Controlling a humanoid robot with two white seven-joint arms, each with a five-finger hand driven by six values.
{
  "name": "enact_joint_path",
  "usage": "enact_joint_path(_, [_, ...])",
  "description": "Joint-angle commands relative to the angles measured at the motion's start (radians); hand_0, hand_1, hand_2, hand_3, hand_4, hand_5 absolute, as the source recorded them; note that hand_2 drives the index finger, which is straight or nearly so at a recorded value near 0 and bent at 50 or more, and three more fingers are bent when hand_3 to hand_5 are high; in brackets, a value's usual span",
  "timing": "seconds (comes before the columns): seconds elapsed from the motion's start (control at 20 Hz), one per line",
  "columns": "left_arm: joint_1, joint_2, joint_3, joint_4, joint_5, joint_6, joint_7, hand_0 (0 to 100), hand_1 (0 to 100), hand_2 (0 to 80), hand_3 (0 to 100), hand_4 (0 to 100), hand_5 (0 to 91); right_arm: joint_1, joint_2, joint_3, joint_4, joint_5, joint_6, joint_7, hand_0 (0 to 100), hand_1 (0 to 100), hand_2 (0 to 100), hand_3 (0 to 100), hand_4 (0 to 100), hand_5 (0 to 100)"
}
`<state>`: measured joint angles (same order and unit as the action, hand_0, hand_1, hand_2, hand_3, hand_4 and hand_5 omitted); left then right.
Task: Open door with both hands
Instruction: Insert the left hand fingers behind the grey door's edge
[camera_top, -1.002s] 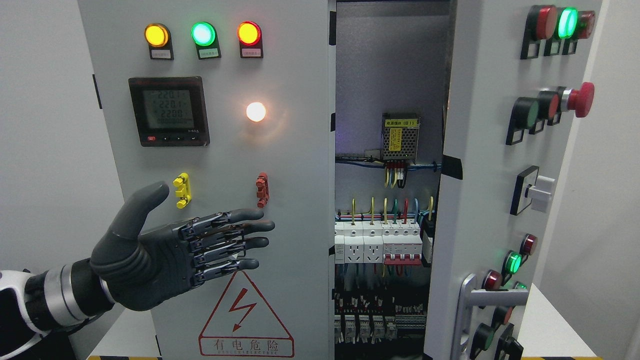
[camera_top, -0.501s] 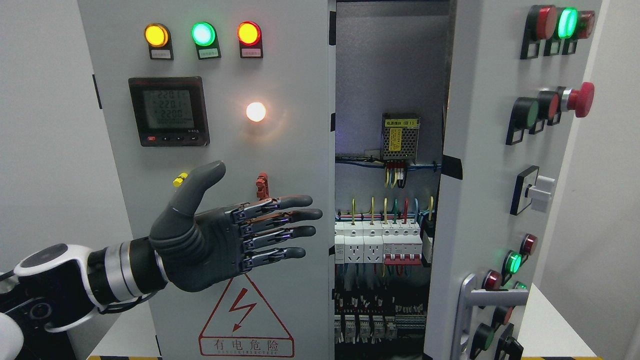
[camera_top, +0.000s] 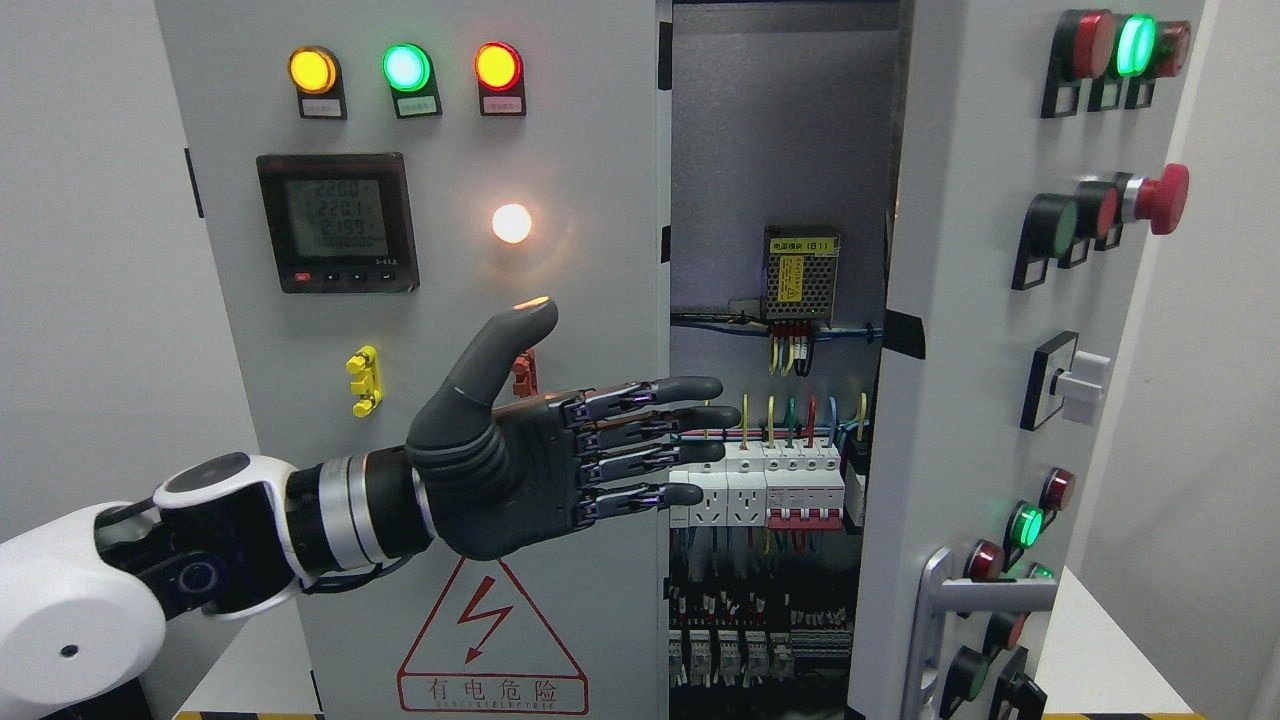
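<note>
A grey electrical cabinet fills the view. Its left door (camera_top: 450, 300) stands closed, carrying three lamps, a meter (camera_top: 337, 222) and a warning triangle. The right door (camera_top: 985, 300) is swung partly outward, with a metal handle (camera_top: 985, 595) low on it. Between them the interior (camera_top: 770, 450) shows breakers and wiring. My left hand (camera_top: 640, 440) comes in from the lower left, flat and open, thumb up. Its fingertips (camera_top: 705, 388) reach past the left door's right edge, in front of the gap. It holds nothing. The right hand is out of sight.
The right door bears coloured push buttons, a red mushroom button (camera_top: 1160, 198) and a rotary switch (camera_top: 1070, 382). Yellow (camera_top: 364, 380) and red (camera_top: 524, 372) clips sit on the left door. A white wall lies to both sides.
My left hand has travelled right across the left door, from beside the yellow clip to the door's right edge, fingers now overlapping the opening. The doors have not moved.
</note>
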<state>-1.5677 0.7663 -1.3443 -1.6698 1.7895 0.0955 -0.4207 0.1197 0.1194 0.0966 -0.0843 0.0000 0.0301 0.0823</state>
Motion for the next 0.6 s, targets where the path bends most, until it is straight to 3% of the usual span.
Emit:
enact_joint_path(0.0, [-0.026, -0.183, -0.015, 0.105, 0.025, 0.020, 0.007, 0, 0, 0.0, 0, 3, 0.0, 0.000, 0.000, 0.000, 0.000, -0.018, 0.001, 0.000, 0, 0, 0, 0, 0, 0])
enact_joint_path(0.55, [-0.020, -0.254, 0.123, 0.128, 0.042, 0.078, 0.019, 0, 0, 0.0, 0, 3, 0.0, 0.000, 0.000, 0.000, 0.000, -0.018, 0.001, 0.000, 0, 0, 0, 0, 0, 0])
